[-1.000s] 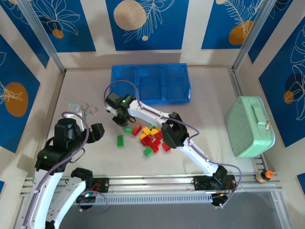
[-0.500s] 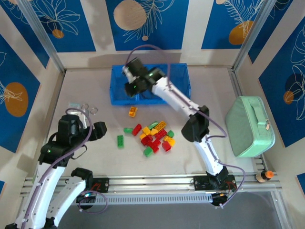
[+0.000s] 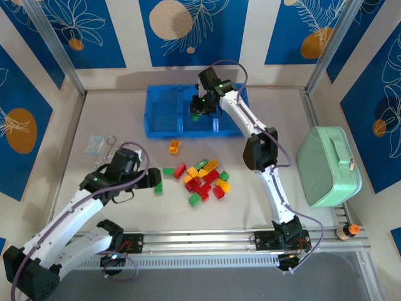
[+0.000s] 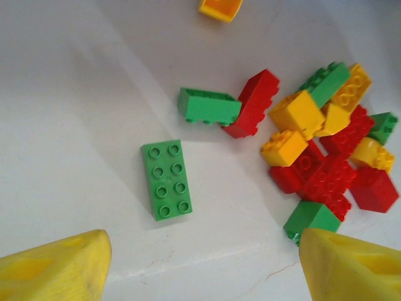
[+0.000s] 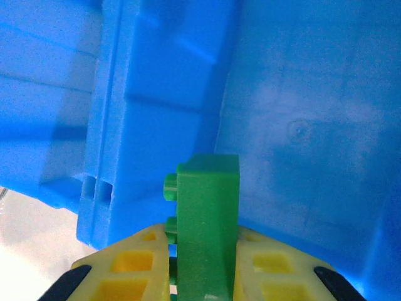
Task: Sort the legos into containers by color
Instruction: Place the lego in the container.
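Note:
The blue three-compartment tray [image 3: 164, 118] stands at the back of the table. My right gripper [image 3: 199, 113] hangs over its middle compartment, shut on a green lego [image 3: 196, 116]. In the right wrist view that green lego [image 5: 207, 213] stands on edge between the yellow fingers [image 5: 128, 276], over the tray floor [image 5: 301, 94]. The pile of red, yellow and green legos [image 3: 204, 182] lies mid-table. My left gripper [image 3: 152, 179] is open well above a flat green lego [image 4: 166, 179], its fingertips [image 4: 56, 266] wide apart, with the pile [image 4: 326, 144] to the right.
One orange lego [image 3: 174, 147] lies alone between the pile and the tray. A small clear packet [image 3: 96, 144] sits at the left. The mint-green case [image 3: 329, 166] stands at the right edge. The right arm stretches over the table's right side to the tray.
My right gripper carried the green lego from the table up over the tray, then right to the middle compartment. My left arm swung right to the legos. An orange lego now lies apart.

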